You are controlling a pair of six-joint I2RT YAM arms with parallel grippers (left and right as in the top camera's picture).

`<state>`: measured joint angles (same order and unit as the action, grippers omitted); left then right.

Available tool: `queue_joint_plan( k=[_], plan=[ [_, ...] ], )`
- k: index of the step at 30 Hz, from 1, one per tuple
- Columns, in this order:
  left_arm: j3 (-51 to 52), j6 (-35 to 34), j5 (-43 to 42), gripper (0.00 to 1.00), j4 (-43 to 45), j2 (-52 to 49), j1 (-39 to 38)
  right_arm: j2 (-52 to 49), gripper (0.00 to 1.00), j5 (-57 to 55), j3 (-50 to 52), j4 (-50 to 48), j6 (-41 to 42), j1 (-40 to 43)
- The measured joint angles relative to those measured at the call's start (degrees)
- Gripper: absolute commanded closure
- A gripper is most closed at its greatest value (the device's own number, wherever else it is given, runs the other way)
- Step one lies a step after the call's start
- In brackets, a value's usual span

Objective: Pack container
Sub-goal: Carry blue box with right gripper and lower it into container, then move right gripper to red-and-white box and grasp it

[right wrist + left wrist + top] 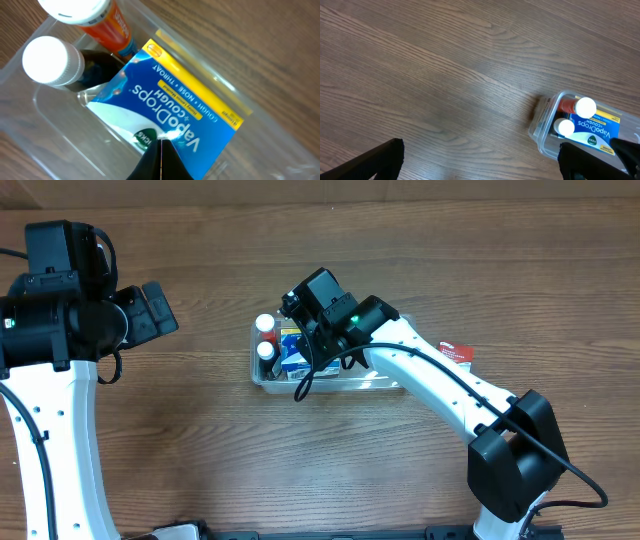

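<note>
Wood-grain surface [200, 470]. Clear container [257, 372] mid-scene, with two white-capped bottles [52, 60] at its left end and a blue VapoDrops packet [175, 105] beside them. Right fingers [150, 167] shut above the packet. Left fingers [375, 162] spread, well left of container.

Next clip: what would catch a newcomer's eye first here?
The blue and yellow VapoDrops cough-drop packet stands out, lying beneath the shut right gripper inside the clear plastic rectangular tub mid-table. Beside it in the tub sit an orange white-capped bottle and a dark white-capped bottle. The left gripper hangs open over the wooden table, off to the tub's left.
</note>
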<state>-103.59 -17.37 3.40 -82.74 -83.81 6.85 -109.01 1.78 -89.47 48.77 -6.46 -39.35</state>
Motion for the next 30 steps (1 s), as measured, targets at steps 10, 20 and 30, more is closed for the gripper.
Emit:
queue_joint_plan(
  k=[10, 20, 30],
  plan=[
    [0.0, 0.0, 0.0, 0.0, 0.0, 0.0, 0.0, -4.9, 0.94, 2.4, 0.4, -0.2, 3.2, 0.0],
    [0.0, 0.0, 0.0, 0.0, 0.0, 0.0, 0.0, -5.3, 0.91, 2.7, 0.7, -0.2, 3.3, 0.0],
    [0.0, 0.0, 0.0, 0.0, 0.0, 0.0, 0.0, 4.9, 0.15, -6.1, -4.0, 4.0, 4.2, 0.5]
  ],
)
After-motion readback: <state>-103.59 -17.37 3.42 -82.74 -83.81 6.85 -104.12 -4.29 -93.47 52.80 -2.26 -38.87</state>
